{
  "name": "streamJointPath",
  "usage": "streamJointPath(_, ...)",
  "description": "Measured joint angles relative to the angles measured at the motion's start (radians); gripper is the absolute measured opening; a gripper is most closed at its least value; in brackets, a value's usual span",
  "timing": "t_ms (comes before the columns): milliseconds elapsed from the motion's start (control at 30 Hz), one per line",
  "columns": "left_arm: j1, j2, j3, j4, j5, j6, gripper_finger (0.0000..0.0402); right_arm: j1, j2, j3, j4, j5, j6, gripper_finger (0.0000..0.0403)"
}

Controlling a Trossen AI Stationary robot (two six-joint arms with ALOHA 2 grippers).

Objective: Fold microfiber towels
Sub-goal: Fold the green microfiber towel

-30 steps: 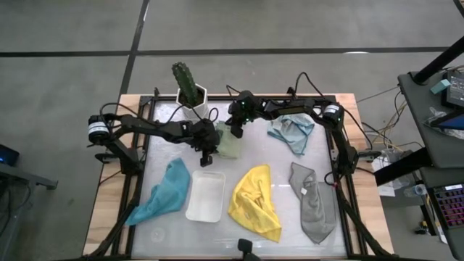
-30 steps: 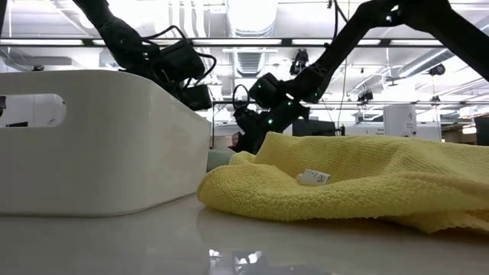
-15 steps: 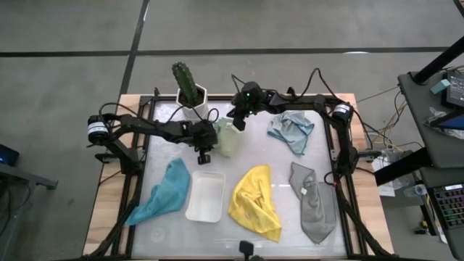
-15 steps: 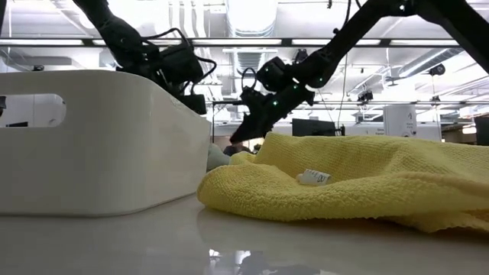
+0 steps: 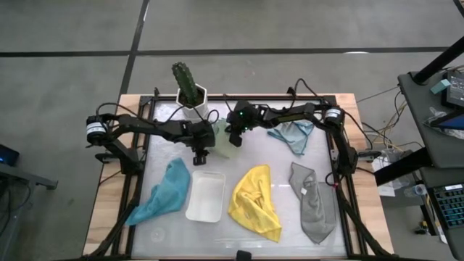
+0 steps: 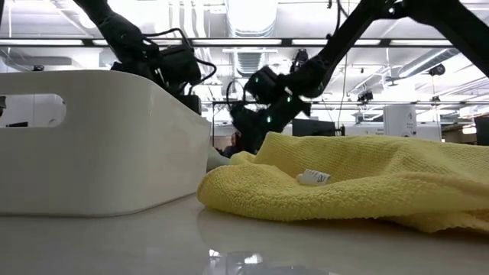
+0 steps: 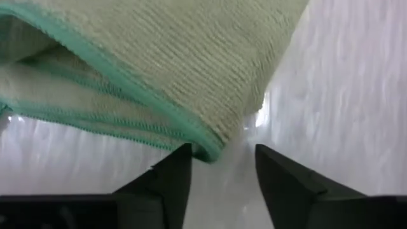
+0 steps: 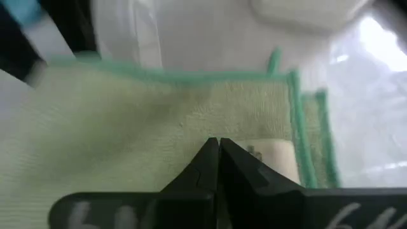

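Observation:
The pale green towel point(image 5: 222, 136) lies folded on the table's far middle, its layered corner point(image 7: 210, 149) flat on the white top. My left gripper point(image 5: 205, 151) is open at that corner, a finger on either side, touching nothing I can see. My right gripper point(image 5: 232, 139) is shut and points down at the towel's top point(image 8: 127, 127), beside its white label point(image 8: 257, 152). In the low view the towel point(image 6: 221, 156) peeks out behind the tray, with my right gripper point(image 6: 256, 122) above it. My right gripper comes at the pale green towel from above, its shut fingertips point(image 8: 217, 152) on the towel's top layer point(image 8: 191, 137) near the label. Whether a layer is caught between them I cannot tell. The towel's part at my right gripper is lifted off the table.
A white tray point(image 5: 206, 196) sits near the middle, with a teal towel point(image 5: 165, 192) to its left and a yellow towel point(image 5: 255, 201) to its right. A grey towel point(image 5: 313, 203) lies at the right, a light blue one point(image 5: 291, 132) at the far right. A potted cactus point(image 5: 190, 90) stands at the far edge.
My right gripper rose toward the far edge, then came down and leftward onto the pale green towel. The towel still spreads between my grippers about as wide as before.

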Motion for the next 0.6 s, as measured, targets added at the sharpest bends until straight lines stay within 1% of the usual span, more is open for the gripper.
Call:
streamJointPath(67,0.000,-0.003,0.006,-0.038,-0.001,0.003,0.0175,-0.006,0.016,0.000,-0.008,0.010,0.000,0.0008)
streamJointPath(133,0.000,-0.011,0.013,-0.096,-0.001,0.020,0.0184,-0.010,0.022,0.000,-0.003,0.046,-0.003,0.0008)
streamJointPath(200,0.000,-0.022,0.018,-0.145,-0.002,0.027,0.0186,-0.014,0.025,0.000,-0.004,0.051,-0.009,0.0008)
streamJointPath(267,0.000,-0.042,0.018,-0.156,-0.011,0.026,0.0182,-0.015,0.024,0.000,-0.004,0.052,-0.019,0.0008)
streamJointPath(433,0.000,-0.101,0.018,-0.136,-0.043,0.025,0.0164,-0.014,-0.009,-0.001,-0.012,0.054,-0.022,0.0008)
streamJointPath(600,0.013,-0.132,0.008,-0.004,-0.053,-0.008,0.0145,0.000,-0.056,-0.001,-0.037,0.055,-0.019,0.0008)
